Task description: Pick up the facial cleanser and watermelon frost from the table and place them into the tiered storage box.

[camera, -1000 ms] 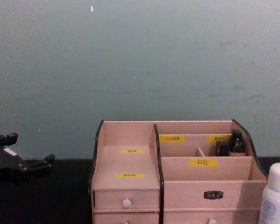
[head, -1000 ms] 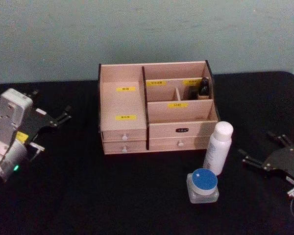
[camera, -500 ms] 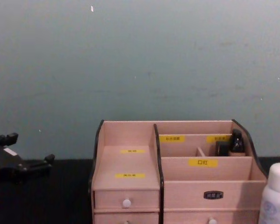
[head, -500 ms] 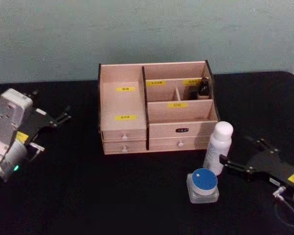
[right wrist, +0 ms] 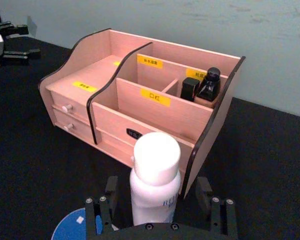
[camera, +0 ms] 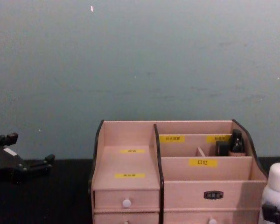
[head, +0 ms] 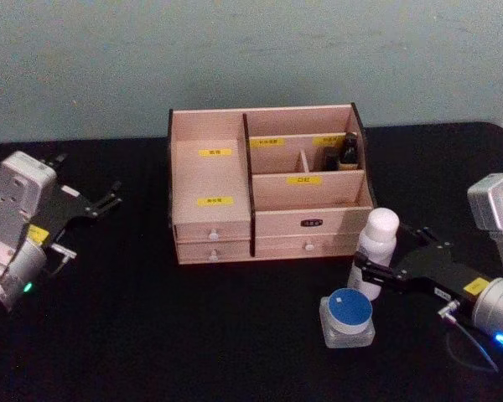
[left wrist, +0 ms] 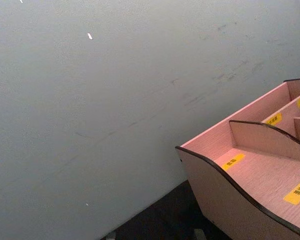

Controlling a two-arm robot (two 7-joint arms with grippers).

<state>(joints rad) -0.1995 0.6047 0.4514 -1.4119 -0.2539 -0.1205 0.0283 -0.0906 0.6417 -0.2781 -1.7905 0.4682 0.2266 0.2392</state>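
A white bottle (head: 375, 251) with a round cap stands on the black table, right of the tiered storage box (head: 214, 230). A squat clear jar with a blue lid (head: 347, 316) sits just in front of the bottle. I cannot tell which is the facial cleanser and which the watermelon frost. My right gripper (head: 387, 255) is open, one finger on each side of the bottle (right wrist: 154, 185), apart from it. My left gripper (head: 88, 180) rests open at the far left, away from everything.
The pinkish box (right wrist: 105, 130) has stepped open compartments, yellow labels and white-knobbed drawers. Two small dark bottles (right wrist: 202, 85) stand in its back right compartment. A grey-green wall (camera: 140, 60) rises behind the table. Bare black tabletop (head: 193, 335) lies in front of the box.
My right gripper has moved in from the right edge toward the white bottle and now straddles it. The left arm, the bottle and the jar have stayed put.
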